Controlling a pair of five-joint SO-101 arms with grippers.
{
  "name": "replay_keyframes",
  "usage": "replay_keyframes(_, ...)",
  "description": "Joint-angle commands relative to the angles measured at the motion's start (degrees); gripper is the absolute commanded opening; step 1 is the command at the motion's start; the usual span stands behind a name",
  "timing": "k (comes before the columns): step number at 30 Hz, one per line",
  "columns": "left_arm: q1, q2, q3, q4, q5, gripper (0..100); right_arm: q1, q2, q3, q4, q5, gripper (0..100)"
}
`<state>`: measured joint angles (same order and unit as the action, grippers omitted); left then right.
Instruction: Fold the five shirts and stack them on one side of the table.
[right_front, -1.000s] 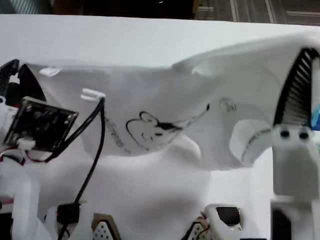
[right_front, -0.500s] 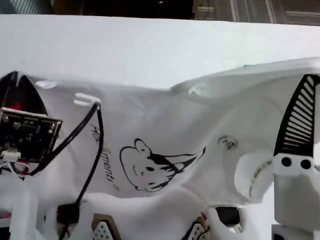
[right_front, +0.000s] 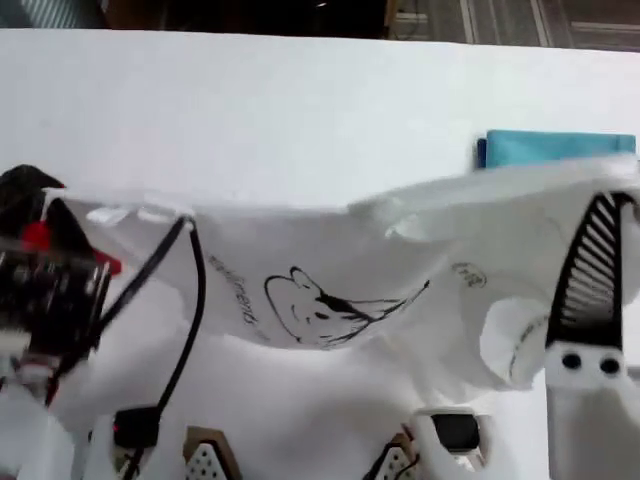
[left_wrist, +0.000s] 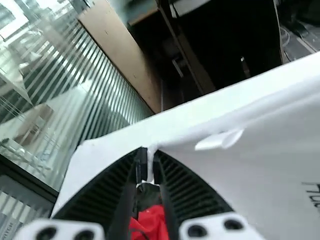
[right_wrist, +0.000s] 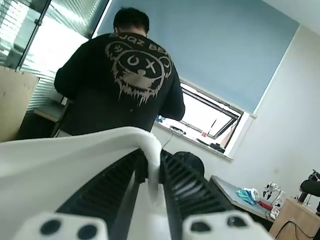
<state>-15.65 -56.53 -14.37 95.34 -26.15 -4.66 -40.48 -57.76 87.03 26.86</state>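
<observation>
At the left, the left hand (left_wrist: 146, 156) is clamped on one edge of the white shirt (right_front: 330, 265). The shirt hangs stretched over the near part of the white surface (right_front: 250, 100), its line-drawn print turned toward the high camera. At the right, the right hand (right_wrist: 151, 165) pinches the shirt's other end, and a flat blue cloth (right_front: 555, 148) lies on the surface just beyond.

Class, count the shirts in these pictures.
3: a white printed fabric shirt held up above the white table, a flat folded teal one lying at its far right, and a red one at the left. Others may be hidden beneath.
</observation>
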Motion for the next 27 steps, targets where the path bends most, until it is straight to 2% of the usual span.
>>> replay_keyframes(1,-0.53,-0.18,-5.23,1.32,0.62,3,-0.22,-1.54,-0.26,0.13,-0.62,2.0)
replay_keyframes(8,-0.53,-0.18,-9.1,4.04,0.62,3,-0.22,-3.74,-0.18,0.13,-0.62,2.0)
replay_keyframes(12,-0.53,1.05,-7.25,3.6,0.62,3,-0.22,-1.63,4.13,-0.13,-0.97,2.0)
replay_keyframes(19,-0.26,11.34,0.84,-5.27,0.44,3,-4.09,6.2,18.81,-4.88,-1.05,2.0)
replay_keyframes(27,0.0,30.24,3.03,-15.56,-3.34,3,-3.82,17.98,34.46,-20.44,-0.97,2.0)
